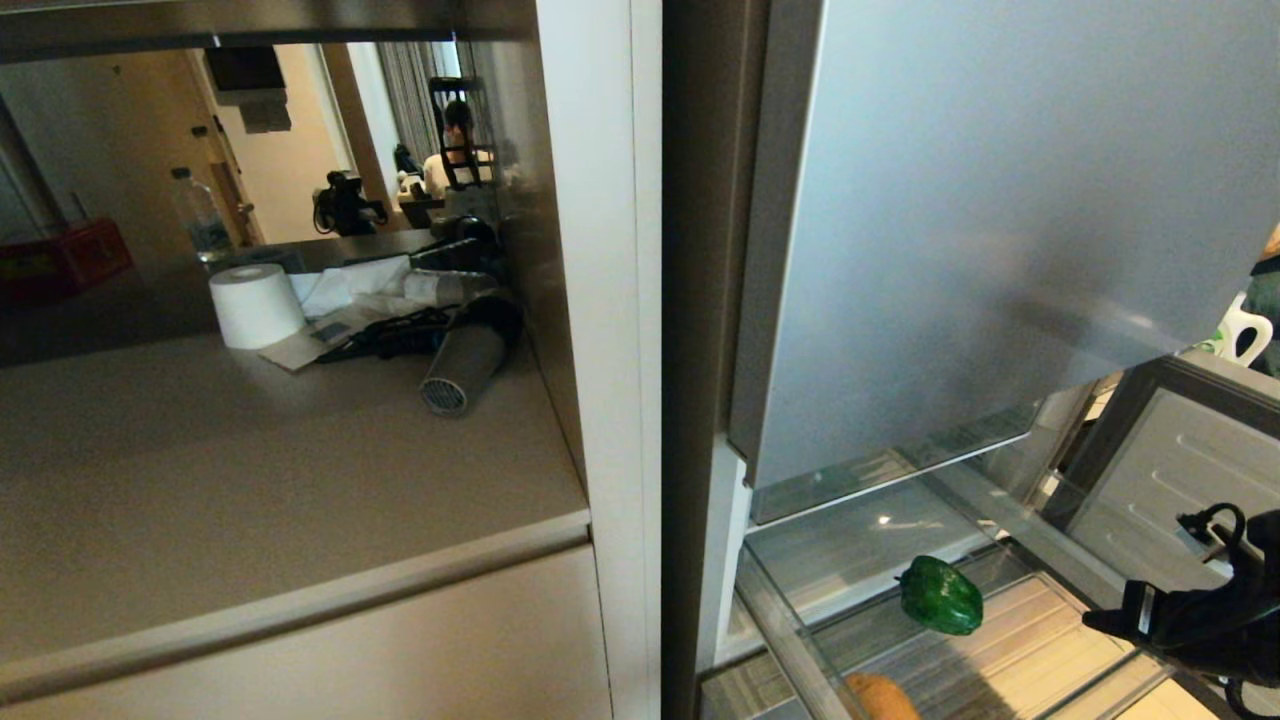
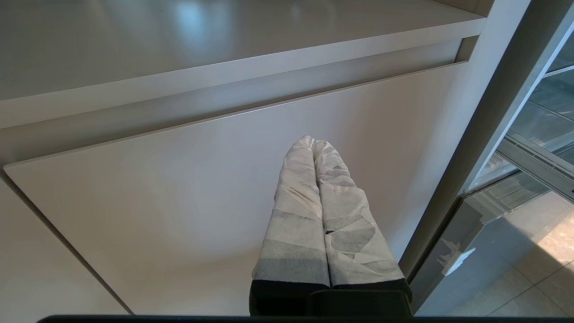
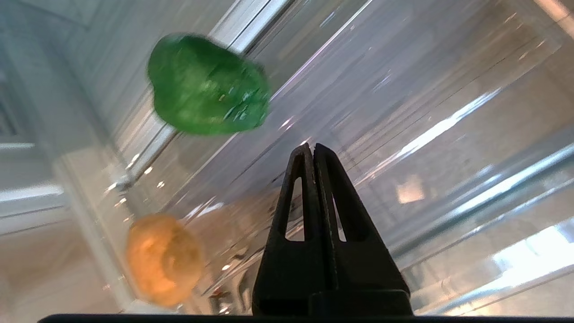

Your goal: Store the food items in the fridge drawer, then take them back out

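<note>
Head view: fridge drawer (image 1: 800, 640) stands pulled out, with the green bell pepper (image 1: 940, 596) and the tan potato-like lump (image 1: 880, 697) lying apart on its clear glass floor. Right gripper (image 3: 312, 146) hangs above the drawer, fingers pressed together, holding nothing. Left gripper (image 2: 313, 140), taped fingers together and empty, faces a cabinet front (image 2: 179, 193); contact apparently none.
</note>
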{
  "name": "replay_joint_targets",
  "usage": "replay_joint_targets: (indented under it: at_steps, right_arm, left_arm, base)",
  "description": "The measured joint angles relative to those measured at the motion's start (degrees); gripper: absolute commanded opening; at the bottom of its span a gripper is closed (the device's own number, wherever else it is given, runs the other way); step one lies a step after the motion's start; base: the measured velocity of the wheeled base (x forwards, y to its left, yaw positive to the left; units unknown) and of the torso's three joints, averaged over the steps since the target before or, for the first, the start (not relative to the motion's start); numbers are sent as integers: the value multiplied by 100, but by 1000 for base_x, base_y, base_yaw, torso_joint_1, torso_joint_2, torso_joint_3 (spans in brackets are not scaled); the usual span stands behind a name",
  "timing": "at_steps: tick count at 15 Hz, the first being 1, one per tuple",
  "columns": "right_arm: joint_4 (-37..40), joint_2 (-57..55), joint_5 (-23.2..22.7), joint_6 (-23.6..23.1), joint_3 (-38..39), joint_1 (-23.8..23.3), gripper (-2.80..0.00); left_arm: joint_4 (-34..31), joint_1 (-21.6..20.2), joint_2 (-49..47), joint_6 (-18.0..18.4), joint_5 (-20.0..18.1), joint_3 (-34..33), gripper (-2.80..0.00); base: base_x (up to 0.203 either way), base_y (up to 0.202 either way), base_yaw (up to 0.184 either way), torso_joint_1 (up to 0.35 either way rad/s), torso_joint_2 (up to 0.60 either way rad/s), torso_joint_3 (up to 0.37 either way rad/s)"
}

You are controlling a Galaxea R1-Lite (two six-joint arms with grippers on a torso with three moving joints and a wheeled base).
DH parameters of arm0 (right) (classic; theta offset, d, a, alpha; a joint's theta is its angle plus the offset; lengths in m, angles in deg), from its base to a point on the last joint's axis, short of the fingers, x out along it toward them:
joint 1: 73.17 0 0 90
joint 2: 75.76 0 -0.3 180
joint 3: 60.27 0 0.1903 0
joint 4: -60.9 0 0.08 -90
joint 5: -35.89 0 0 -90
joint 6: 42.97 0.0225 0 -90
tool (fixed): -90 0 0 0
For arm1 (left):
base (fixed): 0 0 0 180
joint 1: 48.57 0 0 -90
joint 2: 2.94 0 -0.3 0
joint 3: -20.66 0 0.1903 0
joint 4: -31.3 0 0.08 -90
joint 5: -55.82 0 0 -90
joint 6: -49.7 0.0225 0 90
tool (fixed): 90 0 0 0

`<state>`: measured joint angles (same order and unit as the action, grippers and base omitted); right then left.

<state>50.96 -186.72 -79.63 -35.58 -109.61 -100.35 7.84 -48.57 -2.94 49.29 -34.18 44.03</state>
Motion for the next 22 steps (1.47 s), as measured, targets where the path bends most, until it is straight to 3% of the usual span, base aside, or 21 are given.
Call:
replay_joint_targets:
  at_steps: [5, 6, 14, 22]
  right_arm:
    - [72, -451, 31, -43, -798, 582, -280]
    - [129, -513, 33, -46, -894, 702, 0]
    - [681, -707, 401, -871, -1443, 1429, 0]
    - [698, -1118, 554, -1831, -1805, 1693, 0]
  left_arm:
    - [-1, 0, 0, 0, 0, 0, -280]
    - [-1, 0, 0, 0, 0, 0, -280]
    - [-1, 0, 0, 0, 0, 0, -280]
    - [-1, 0, 0, 0, 0, 0, -280]
  base:
    - [0, 0, 0, 0, 0, 0]
    - [0, 0, 0, 0, 0, 0]
    - [0, 0, 0, 0, 0, 0]
    - [0, 0, 0, 0, 0, 0]
